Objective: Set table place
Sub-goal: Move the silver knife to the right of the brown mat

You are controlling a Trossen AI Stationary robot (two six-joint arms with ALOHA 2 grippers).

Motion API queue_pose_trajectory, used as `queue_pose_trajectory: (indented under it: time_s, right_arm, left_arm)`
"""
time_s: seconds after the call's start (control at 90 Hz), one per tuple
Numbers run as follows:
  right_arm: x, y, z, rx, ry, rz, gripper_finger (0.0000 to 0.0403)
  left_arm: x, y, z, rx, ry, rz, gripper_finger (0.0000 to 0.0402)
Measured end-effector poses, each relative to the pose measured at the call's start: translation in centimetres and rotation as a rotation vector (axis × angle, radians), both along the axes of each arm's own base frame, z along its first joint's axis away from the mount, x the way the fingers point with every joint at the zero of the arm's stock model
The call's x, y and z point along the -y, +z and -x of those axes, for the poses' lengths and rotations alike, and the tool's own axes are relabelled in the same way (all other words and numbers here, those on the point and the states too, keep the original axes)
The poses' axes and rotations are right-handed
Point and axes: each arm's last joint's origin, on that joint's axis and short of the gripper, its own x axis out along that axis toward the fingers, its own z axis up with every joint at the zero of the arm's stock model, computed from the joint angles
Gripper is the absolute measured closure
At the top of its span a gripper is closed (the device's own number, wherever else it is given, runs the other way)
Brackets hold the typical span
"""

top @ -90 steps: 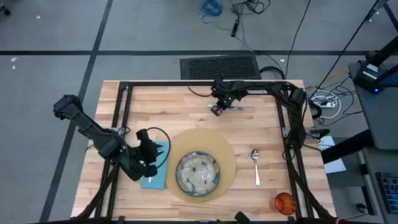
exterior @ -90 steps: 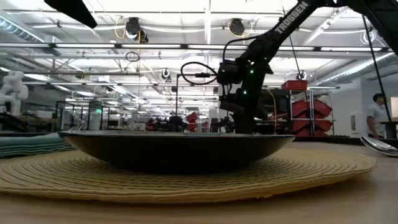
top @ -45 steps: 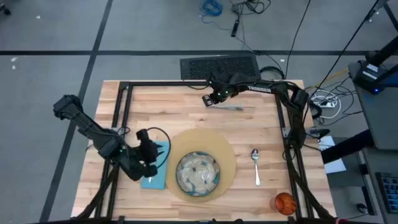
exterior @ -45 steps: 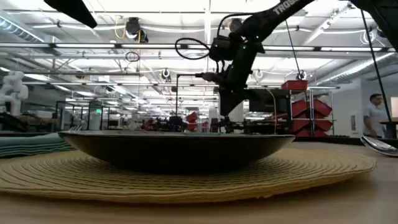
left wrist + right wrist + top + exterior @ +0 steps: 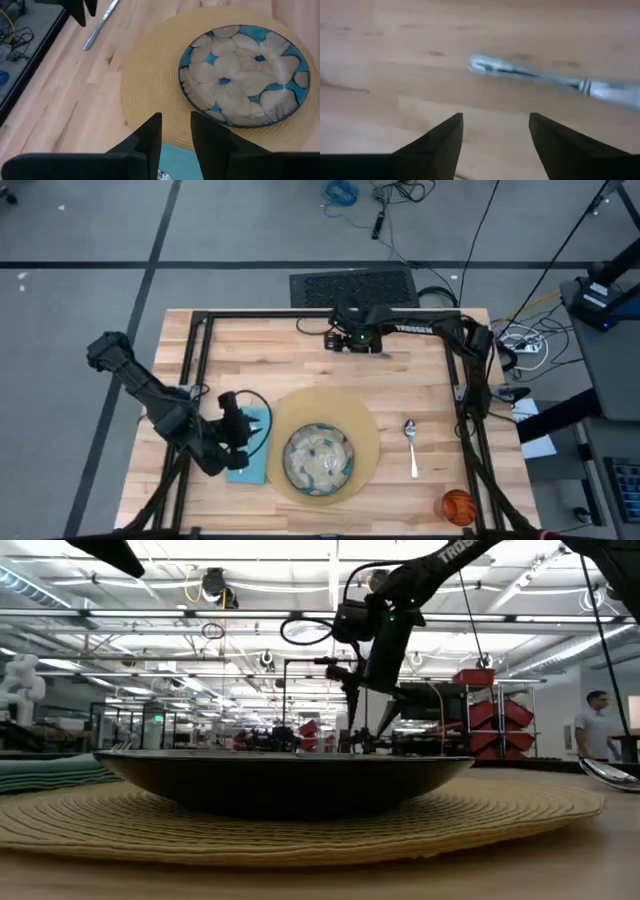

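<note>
We see bare surface (image 5: 250, 355) wide open between far edge and mat (image 5: 366, 425). Knife (image 5: 545, 80) lies flat there, right claw (image 5: 495, 135) spread above it, wood free on both sides. Near side crowded: left claw (image 5: 175, 132) over napkin (image 5: 252, 460), plate (image 5: 318, 458) fills mat. Spoon (image 5: 411, 444) and cup (image 5: 457, 506) block right strip.
</note>
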Motion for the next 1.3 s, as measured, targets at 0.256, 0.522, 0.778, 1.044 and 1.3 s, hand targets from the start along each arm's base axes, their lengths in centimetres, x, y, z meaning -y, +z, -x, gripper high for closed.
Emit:
queue_pose_trajectory:
  time_s: [0.256,0.522,0.778,1.044,1.3]
  right_arm:
    - [-1.4,-1.7,0.2,-0.016,-0.116,-0.053,0.0179]
    - [-0.5,-3.0,-0.1,0.148,-0.297,-0.045,0.0179]
    - [-0.1,-3.3,0.1,0.16,-0.465,-0.039,0.0179]
    - [0.4,-3.7,0.6,0.119,-0.554,0.007,0.0191]
    - [0.8,-6.0,0.4,0.053,-0.57,-0.006,0.0223]
  left_arm:
    - [0.7,0.0,0.5,-0.001,-0.04,-0.001,0.0314]
    - [1.4,0.0,1.1,0.005,-0.077,0.009,0.0314]
    - [2.1,0.1,1.6,0.022,-0.112,0.023,0.0314]
    - [2.4,0.1,1.8,0.022,-0.128,0.023,0.0314]
    - [2.4,0.1,1.8,0.025,-0.12,0.032,0.0314]
